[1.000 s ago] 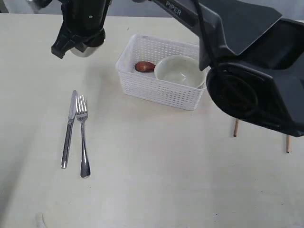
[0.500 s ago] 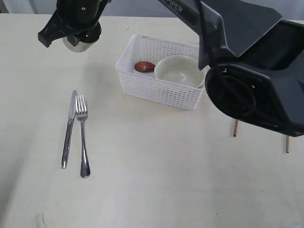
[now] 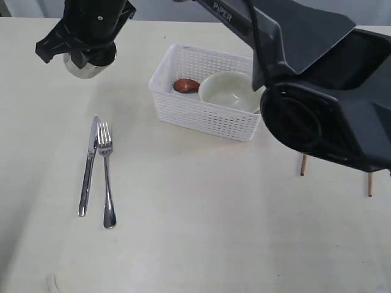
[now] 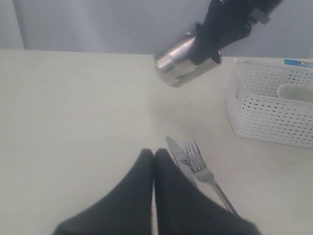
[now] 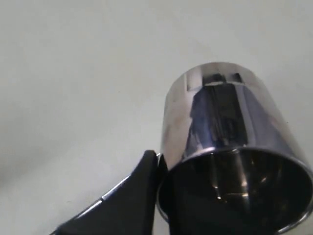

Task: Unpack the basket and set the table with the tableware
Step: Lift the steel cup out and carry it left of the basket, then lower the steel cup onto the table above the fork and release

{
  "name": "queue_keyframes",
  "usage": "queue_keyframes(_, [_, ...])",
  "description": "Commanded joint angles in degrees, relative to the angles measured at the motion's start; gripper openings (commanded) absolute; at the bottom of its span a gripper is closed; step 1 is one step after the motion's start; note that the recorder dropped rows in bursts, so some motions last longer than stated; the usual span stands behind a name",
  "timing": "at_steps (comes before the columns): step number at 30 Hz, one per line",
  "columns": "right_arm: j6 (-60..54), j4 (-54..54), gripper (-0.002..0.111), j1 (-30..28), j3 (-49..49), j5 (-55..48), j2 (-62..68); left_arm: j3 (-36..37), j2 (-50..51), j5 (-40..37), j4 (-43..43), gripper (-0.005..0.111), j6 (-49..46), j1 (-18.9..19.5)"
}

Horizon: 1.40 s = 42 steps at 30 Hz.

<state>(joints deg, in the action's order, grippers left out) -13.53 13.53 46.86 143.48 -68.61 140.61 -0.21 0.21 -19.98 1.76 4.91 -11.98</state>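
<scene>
A plain pale cream desk (image 3: 195, 244) fills most of the view. Behind its far edge stands a flat grey wall (image 4: 98, 24), evenly and softly lit.

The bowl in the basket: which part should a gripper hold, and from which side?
Probably pinch the rim of the bowl from straight above, one finger inside. It stands upright, mouth open, and the basket walls block any sideways approach.

The cup (image 5: 220, 112) is mirror-polished steel, smooth and glossy. The knife (image 3: 87, 171) and fork (image 3: 107, 183) are shiny metal. The basket (image 3: 201, 116) is white perforated plastic, the bowl (image 3: 229, 94) looks glazed, and the spoon (image 3: 185, 85) is glossy reddish wood. The desk (image 3: 214, 232) is matt and smooth.
</scene>
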Motion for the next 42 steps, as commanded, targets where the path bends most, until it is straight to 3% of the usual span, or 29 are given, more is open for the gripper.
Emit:
queue_keyframes(1, [-2.68,-0.77,0.0,-0.63,0.31,1.82,0.48,0.21,-0.21,0.12,-0.05,0.0,-0.17,-0.26])
queue_keyframes(9, [-2.68,-1.4,0.0,-0.51,0.31,4.7,3.05,0.21,-0.21,0.12,-0.05,0.0,-0.17,-0.26])
queue_keyframes(16, [-2.56,-4.88,0.0,-0.51,0.31,-1.36,4.11,0.21,-0.21,0.12,-0.05,0.0,-0.17,-0.26])
queue_keyframes(42, [-2.19,-4.6,0.0,0.01,-4.5,-1.36,4.12,0.21,-0.21,0.12,-0.05,0.0,-0.17,-0.26])
